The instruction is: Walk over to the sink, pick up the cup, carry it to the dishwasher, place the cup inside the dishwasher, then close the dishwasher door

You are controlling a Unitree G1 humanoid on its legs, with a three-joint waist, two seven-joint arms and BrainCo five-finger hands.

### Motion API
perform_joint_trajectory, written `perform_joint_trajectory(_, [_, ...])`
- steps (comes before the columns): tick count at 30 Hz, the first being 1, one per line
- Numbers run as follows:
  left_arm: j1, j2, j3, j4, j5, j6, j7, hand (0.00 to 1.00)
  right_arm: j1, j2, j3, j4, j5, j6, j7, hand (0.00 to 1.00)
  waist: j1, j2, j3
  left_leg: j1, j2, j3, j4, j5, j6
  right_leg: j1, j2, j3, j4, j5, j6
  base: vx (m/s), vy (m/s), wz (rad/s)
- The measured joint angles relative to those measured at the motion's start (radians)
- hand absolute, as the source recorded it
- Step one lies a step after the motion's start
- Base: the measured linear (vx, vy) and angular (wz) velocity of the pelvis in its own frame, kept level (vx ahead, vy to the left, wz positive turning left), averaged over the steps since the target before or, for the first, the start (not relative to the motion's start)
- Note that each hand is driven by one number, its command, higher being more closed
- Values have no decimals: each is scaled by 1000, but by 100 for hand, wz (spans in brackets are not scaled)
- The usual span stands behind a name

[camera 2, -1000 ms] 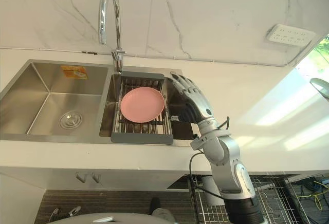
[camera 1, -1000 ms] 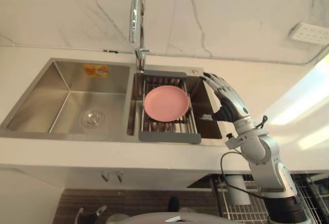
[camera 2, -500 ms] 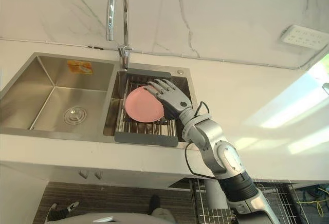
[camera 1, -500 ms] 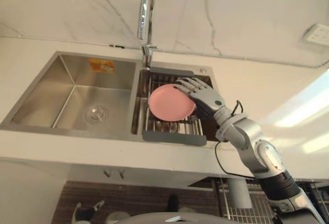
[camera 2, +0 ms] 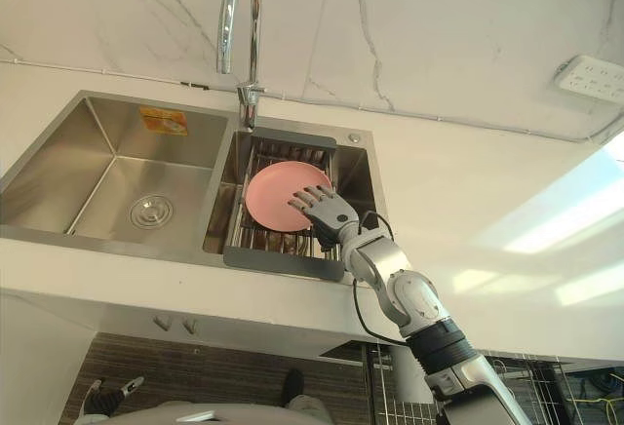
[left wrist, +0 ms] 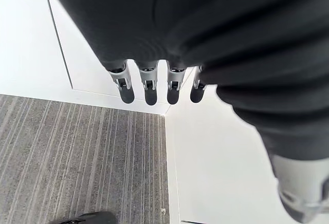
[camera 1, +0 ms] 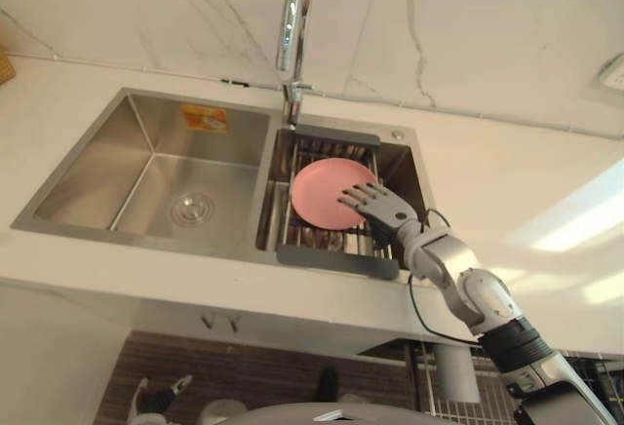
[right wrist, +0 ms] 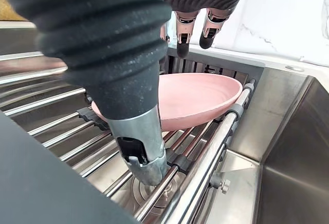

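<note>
A pink shallow dish (camera 1: 327, 191) lies on a wire drying rack (camera 1: 336, 254) set across the sink's right basin; no cup is in sight. My right hand (camera 1: 380, 212) reaches in from the right and hovers over the dish's near right edge, open with spread fingers. In the right wrist view its fingertips (right wrist: 185, 34) are above the dish (right wrist: 200, 98), and its thumb (right wrist: 144, 152) is low by the rack's bars. Nothing is held. In the left wrist view my left hand (left wrist: 149, 82) hangs open over grey floor.
A tall chrome faucet (camera 1: 295, 16) rises behind the rack. The left basin (camera 1: 185, 181) holds just a drain. White countertop surrounds the sink, with a wall socket (camera 2: 590, 79) at the far right. A wire basket (camera 2: 390, 386) shows below the counter's right end.
My right hand has swung left from the sink's right rim and come down over the pink dish. The camera has shifted too.
</note>
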State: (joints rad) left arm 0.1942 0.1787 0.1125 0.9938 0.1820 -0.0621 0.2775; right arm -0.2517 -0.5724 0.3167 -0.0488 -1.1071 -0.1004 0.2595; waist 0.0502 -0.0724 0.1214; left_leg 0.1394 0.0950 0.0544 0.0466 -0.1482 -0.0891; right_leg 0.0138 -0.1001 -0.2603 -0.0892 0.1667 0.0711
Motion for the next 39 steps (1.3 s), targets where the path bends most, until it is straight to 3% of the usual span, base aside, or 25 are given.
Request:
perform_joint_trajectory(10, [2,0,-7,-3,0,0,0,0,-24,14,47,86,-55,0,-14,0,5,-5,-2,-1,0,-1,-20,14,-3,-8,-1,-5,0,0,0,-1,0,0])
perform_joint_trajectory(21, [4,0,-32,-5,0,3,0,0,-69,52,120,273,-158,15,-121,0,15,-9,-5,-6,0,-16,-32,28,-5,-7,-3,-25,0,0,0,-10,-2,4])
perform_joint_trajectory(22, [5,0,-35,-5,0,3,0,0,-84,52,132,292,-169,25,-139,100,16,-10,-5,-7,0,-19,-32,29,-5,-7,-3,-28,0,0,0,-25,-6,7])
perform_joint_trajectory(25, [5,0,-36,-9,0,4,0,0,-108,52,150,326,-205,40,-165,100,24,-11,-5,-7,0,-20,-32,31,-6,-7,-3,-29,0,0,0,-7,-1,1])
perform_joint_trajectory(28, [6,0,-37,-37,0,10,0,0,-116,56,151,353,-237,68,-243,100,35,-16,-5,-10,0,-25,-32,34,-7,-6,-4,-34,0,0,-1,-24,-2,5])
perform_joint_trajectory(33, [8,-1,-41,-39,0,10,1,0,-154,88,151,446,-255,158,-342,100,40,-17,-5,-13,1,-28,-32,38,-9,-6,-5,-39,0,2,-2,-10,0,2])
perform_joint_trajectory(39, [8,-1,-48,-39,0,10,2,0,-156,92,147,490,-215,173,-451,100,45,-18,-5,-12,1,-29,-32,39,-9,0,-7,-47,0,2,-2,-11,4,3])
